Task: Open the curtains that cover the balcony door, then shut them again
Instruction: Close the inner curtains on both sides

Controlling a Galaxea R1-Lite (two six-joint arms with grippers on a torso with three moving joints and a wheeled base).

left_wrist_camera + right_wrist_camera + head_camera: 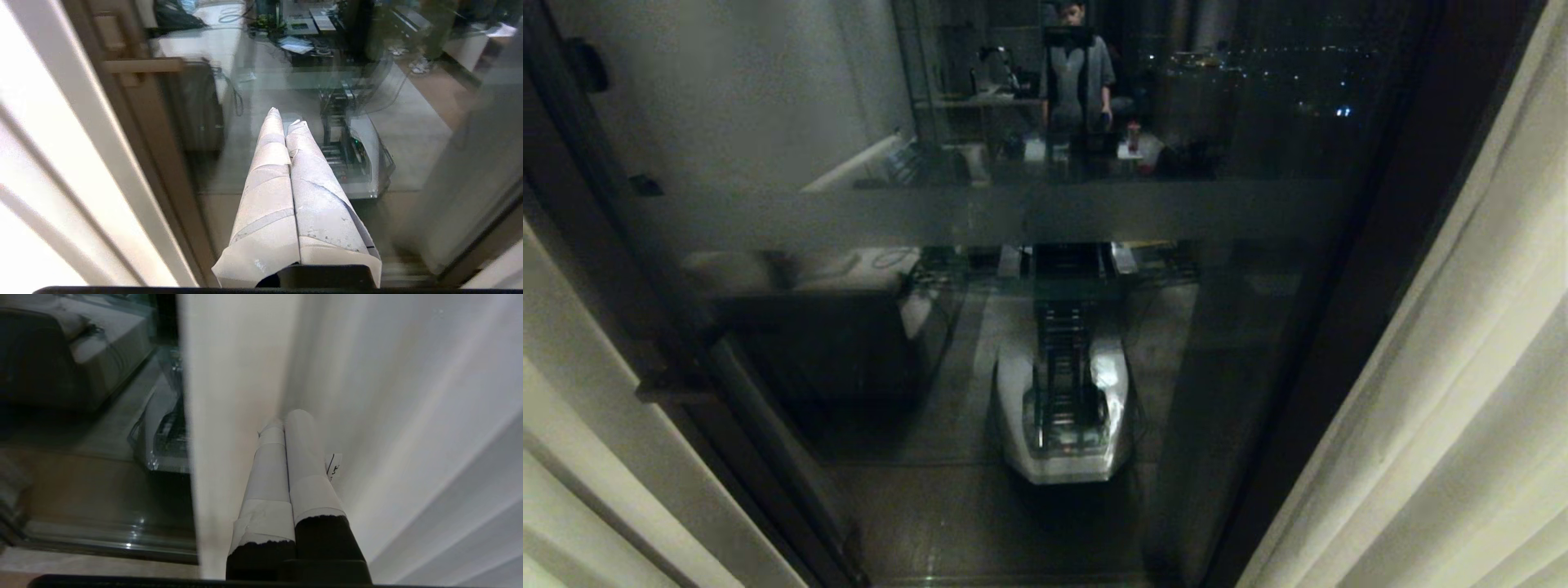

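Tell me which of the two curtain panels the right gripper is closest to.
The right-hand curtain panel: the right gripper, jaws shut, points at its inner edge. The left-hand curtain panel hangs to the left of the balcony door.

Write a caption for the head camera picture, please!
Cream curtains drawn aside, the dark-framed balcony door mirrors the robot at night.

Curtains pulled to both sides, door in the middle.

So the balcony door [1013, 343] sits dead center, with one panel of the curtains [1445, 392] off to its right and the other [596, 457] to its left. The handle [674, 384] is on the door's left edge. A person [1076, 73] shows reflected high up in the glass, the robot base [1062, 408] lower down.
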